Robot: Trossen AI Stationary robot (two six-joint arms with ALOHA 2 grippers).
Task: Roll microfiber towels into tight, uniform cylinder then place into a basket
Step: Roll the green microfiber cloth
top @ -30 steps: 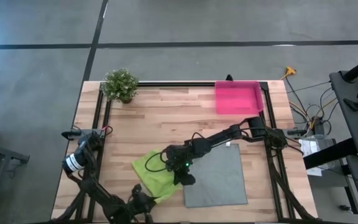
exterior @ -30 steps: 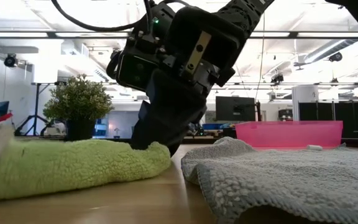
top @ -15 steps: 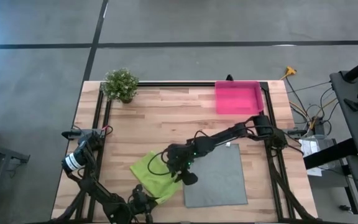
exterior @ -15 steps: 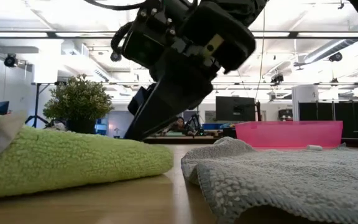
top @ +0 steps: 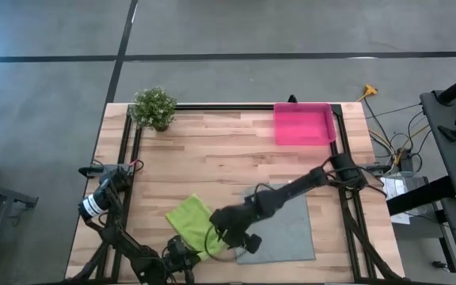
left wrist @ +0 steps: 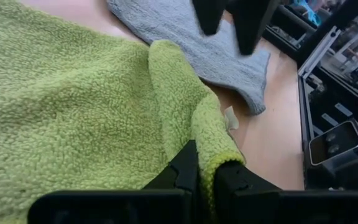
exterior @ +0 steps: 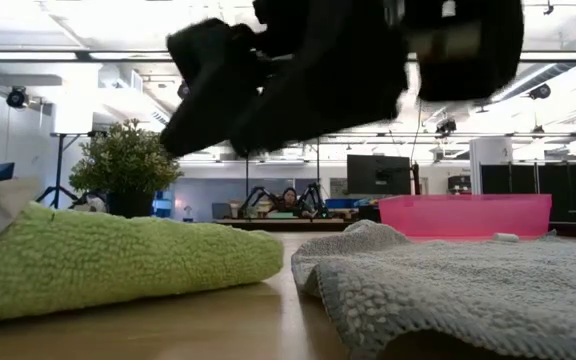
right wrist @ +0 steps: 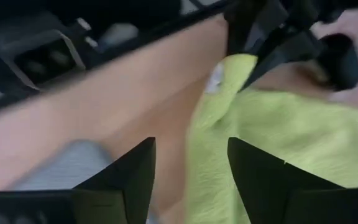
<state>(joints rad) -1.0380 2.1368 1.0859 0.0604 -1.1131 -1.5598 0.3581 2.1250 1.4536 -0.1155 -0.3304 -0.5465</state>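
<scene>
Two towels lie side by side under my grippers. Right gripper (top: 229,235) hangs above the table with fingers spread, holding nothing; the lime green towel (top: 194,225) lies just below and beside its tips, the grey towel (top: 285,226) beneath its arm. Left gripper (left wrist: 206,169) pinches the green towel's near corner, fingers pressed together on the fold. I see the pink basket (top: 302,123) well beyond both grippers.

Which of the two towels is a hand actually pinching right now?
The lime green towel: the left hand is shut on its corner. The grey towel lies flat, ungripped, with the open right hand above its edge.
</scene>
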